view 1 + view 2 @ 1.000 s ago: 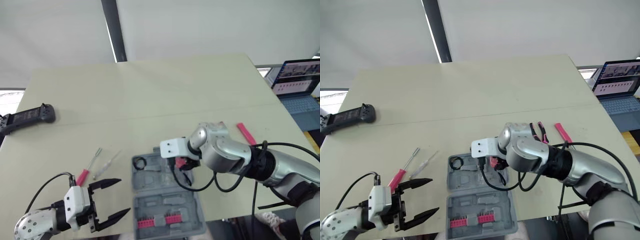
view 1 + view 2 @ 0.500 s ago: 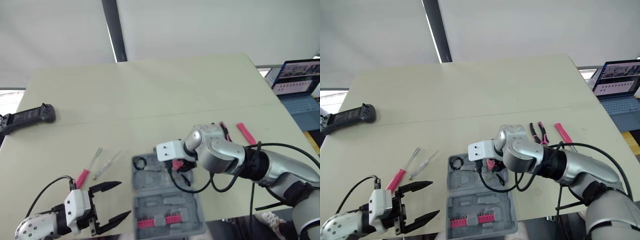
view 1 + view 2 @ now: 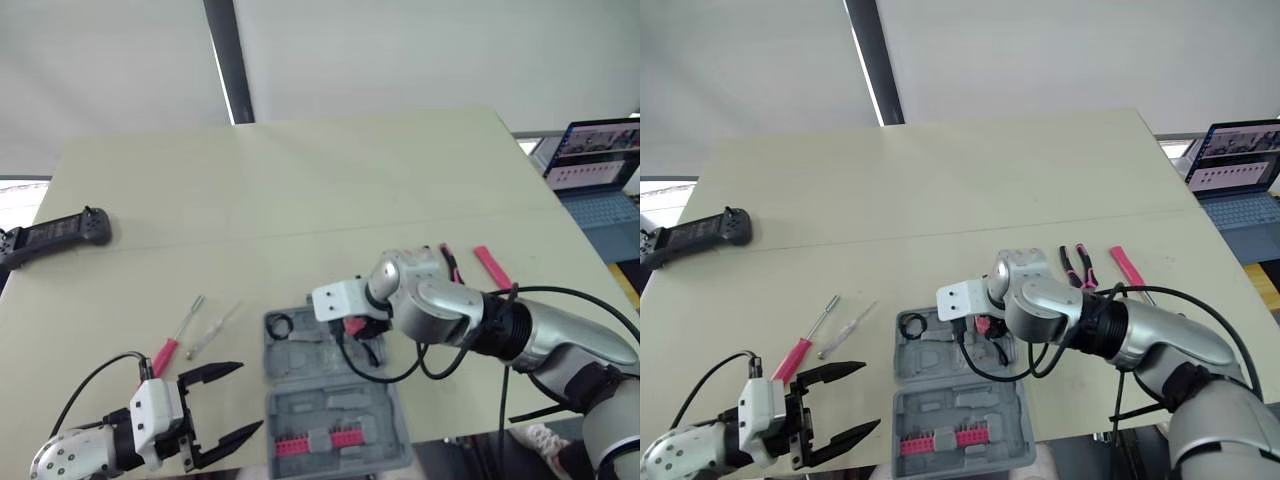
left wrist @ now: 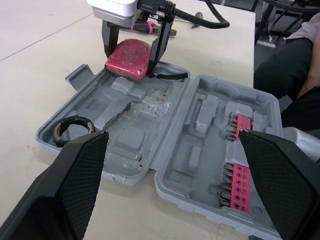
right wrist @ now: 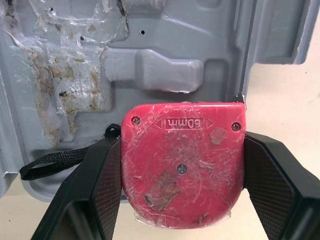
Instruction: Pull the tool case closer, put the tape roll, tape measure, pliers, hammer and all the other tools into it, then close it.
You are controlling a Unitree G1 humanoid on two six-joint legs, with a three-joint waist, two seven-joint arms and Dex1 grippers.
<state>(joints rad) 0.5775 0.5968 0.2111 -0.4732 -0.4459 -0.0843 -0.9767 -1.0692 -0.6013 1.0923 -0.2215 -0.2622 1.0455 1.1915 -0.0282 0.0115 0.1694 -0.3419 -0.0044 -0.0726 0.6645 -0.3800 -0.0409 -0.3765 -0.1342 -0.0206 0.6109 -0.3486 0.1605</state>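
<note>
One tape measure [image 5: 182, 162] is clamped in the right claw [image 3: 985, 328] directly over the open tool case [image 3: 940, 405] at frame centre, while the left claw [image 3: 866, 397] is spread apart, lower left.

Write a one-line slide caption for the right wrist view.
Right gripper grips the red tape measure at the open tool case's edge.

black controller [image 3: 57, 234] on the table [image 3: 350, 190], laptop [image 3: 598, 165] beyond.
</note>
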